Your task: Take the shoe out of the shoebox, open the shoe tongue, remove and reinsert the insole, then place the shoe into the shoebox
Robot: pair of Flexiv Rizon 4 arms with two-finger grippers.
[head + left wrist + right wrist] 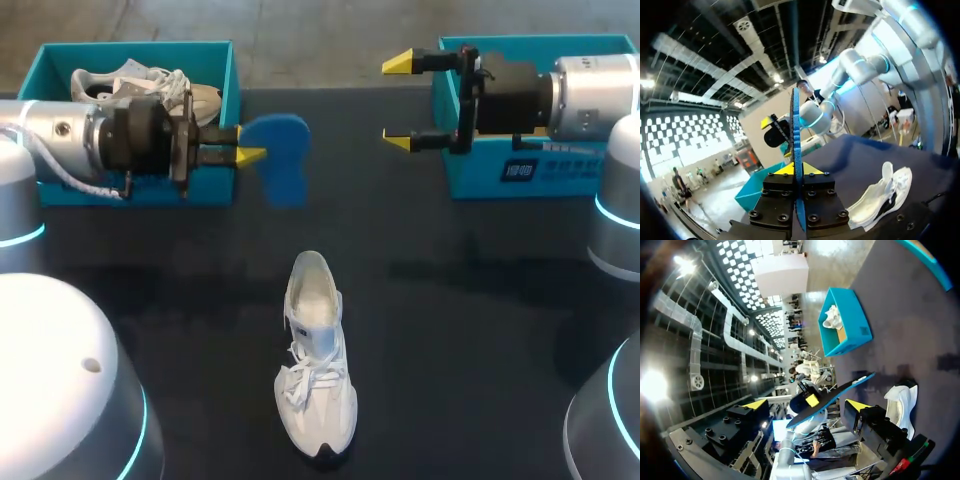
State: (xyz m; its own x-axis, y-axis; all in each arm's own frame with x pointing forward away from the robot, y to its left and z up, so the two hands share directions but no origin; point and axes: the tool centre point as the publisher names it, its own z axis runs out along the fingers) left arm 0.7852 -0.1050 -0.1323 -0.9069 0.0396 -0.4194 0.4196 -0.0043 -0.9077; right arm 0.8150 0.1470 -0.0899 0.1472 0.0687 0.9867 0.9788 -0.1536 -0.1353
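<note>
Insole [278, 150] is out, clamped in the left gripper [243, 145] (right gripper [400, 102] spread wide, empty); next, probably feed it back into the shoe [315, 360].

The shoe [315, 360] has a white cloth upper, matt, with woven cloth laces. The insole [278, 150] is blue, matt and smooth (foam by its look). The worktop [470, 310] is dark and matt. The left shoebox [228, 85] and right shoebox [480, 170] are matt teal card. The left claw [245, 143] and right claw [400, 101] have matt black bodies and smooth yellow tips.
</note>
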